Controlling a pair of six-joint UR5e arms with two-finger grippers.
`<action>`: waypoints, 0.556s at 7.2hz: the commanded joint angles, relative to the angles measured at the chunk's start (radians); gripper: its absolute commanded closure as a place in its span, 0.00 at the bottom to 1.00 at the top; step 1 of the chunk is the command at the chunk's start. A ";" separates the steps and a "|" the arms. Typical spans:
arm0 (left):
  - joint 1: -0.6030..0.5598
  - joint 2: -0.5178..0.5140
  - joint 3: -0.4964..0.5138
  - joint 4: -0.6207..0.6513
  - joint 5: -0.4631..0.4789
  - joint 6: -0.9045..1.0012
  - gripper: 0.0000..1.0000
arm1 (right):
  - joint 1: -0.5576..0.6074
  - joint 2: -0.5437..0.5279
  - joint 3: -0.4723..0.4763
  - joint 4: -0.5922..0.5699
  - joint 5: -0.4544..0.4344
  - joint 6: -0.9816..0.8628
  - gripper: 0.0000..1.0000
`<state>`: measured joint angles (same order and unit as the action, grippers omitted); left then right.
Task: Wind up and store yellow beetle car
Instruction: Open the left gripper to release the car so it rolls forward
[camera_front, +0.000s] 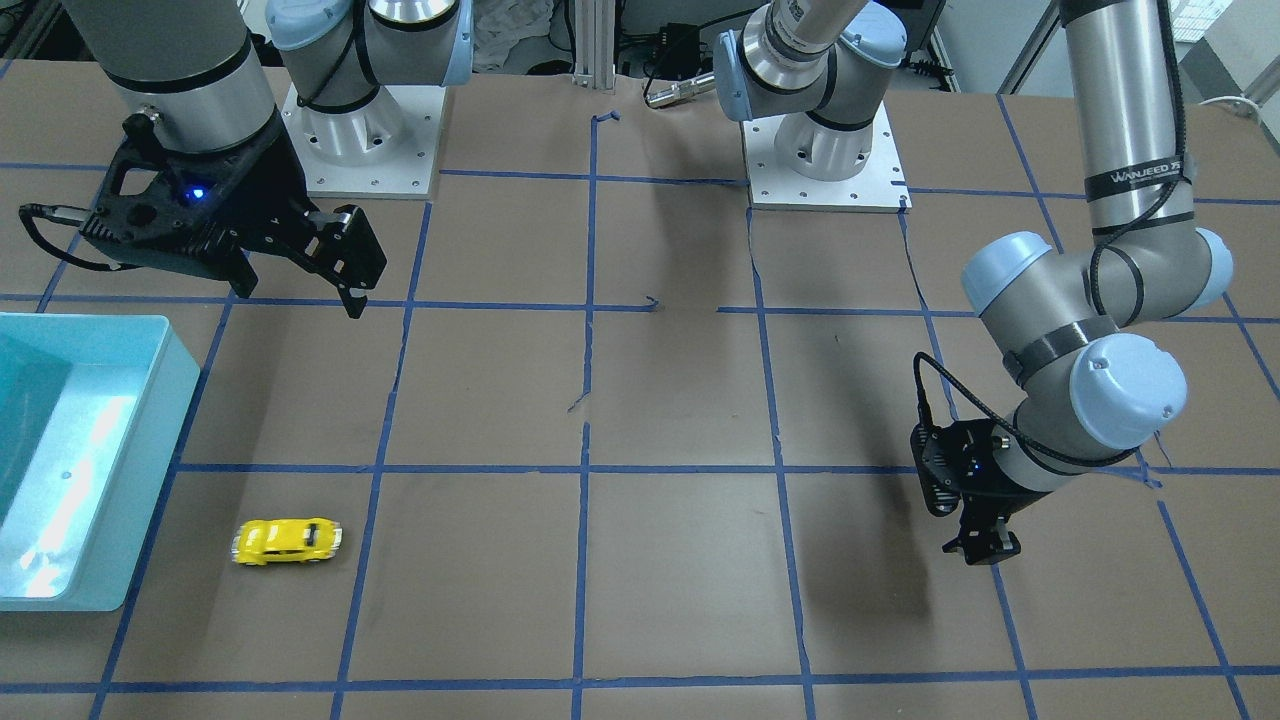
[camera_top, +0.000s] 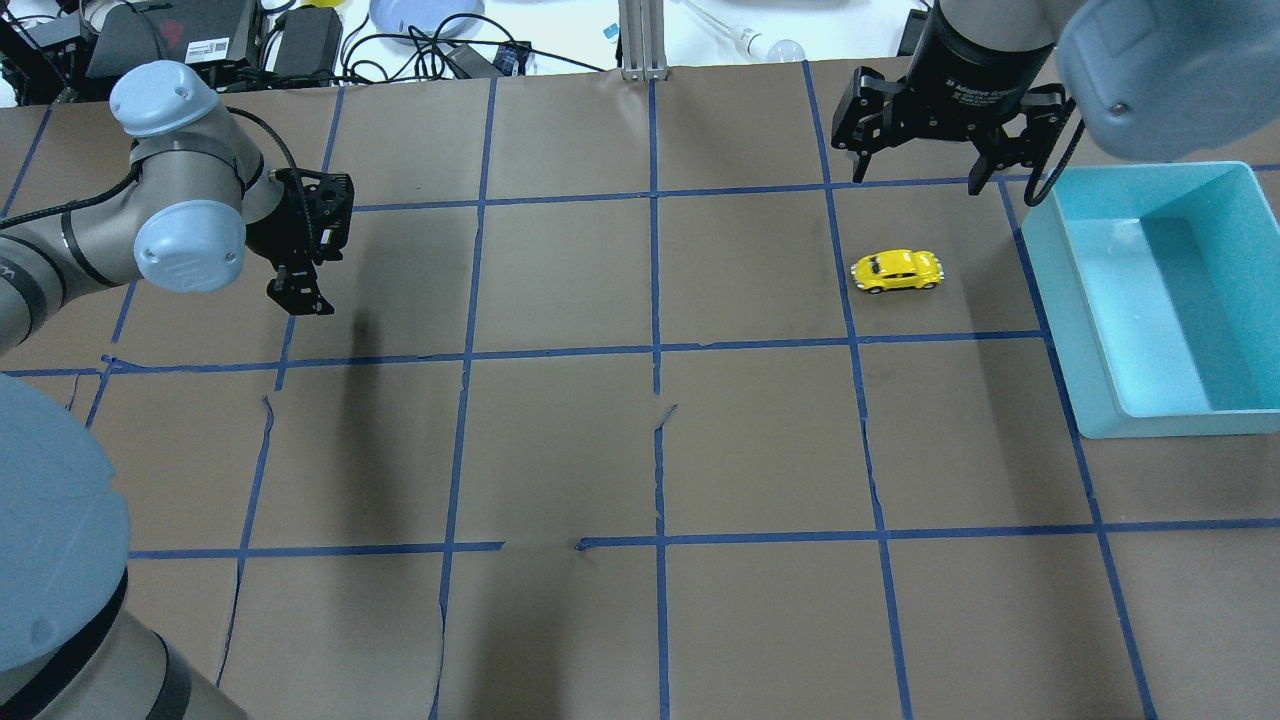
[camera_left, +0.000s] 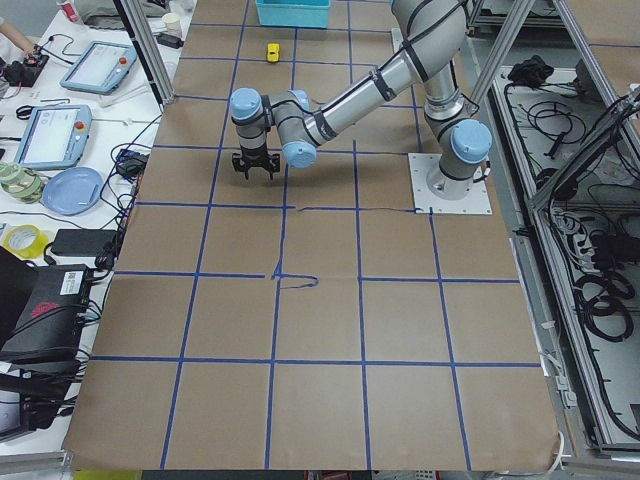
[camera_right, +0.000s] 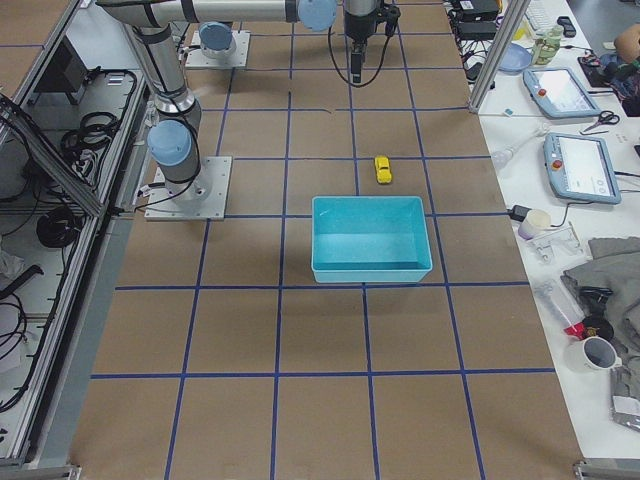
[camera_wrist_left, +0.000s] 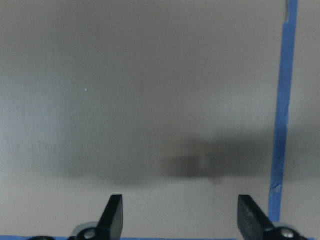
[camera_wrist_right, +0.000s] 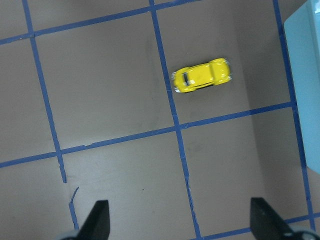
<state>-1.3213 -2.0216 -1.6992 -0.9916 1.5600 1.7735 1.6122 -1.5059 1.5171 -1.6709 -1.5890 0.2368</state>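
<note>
The yellow beetle car (camera_front: 287, 541) stands on its wheels on the brown table, a little way from the teal bin (camera_front: 165, 335). It also shows in the overhead view (camera_top: 897, 270) and in the right wrist view (camera_wrist_right: 202, 76). My right gripper (camera_top: 916, 172) is open and empty. It hangs high above the table, close to the car, and looks down on it. My left gripper (camera_top: 300, 295) is open and empty, low over bare table at the far other side. Its fingertips (camera_wrist_left: 115, 215) show only paper and tape between them.
The teal bin (camera_top: 1060, 310) is open-topped and looks empty. Blue tape lines grid the brown paper. Both arm bases (camera_front: 360, 150) stand at the robot's edge. Tablets, cables and cups lie on side tables beyond the operators' edge.
</note>
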 joint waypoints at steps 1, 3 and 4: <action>-0.030 0.061 0.003 -0.067 0.000 -0.131 0.17 | 0.000 0.001 0.000 0.002 0.000 -0.002 0.00; -0.044 0.130 0.004 -0.135 -0.002 -0.226 0.17 | 0.000 0.006 -0.003 0.000 0.000 -0.014 0.00; -0.070 0.170 0.006 -0.166 0.002 -0.311 0.17 | 0.000 0.006 -0.005 0.005 -0.002 -0.030 0.00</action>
<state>-1.3668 -1.9006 -1.6950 -1.1168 1.5597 1.5479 1.6122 -1.5018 1.5143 -1.6695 -1.5898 0.2228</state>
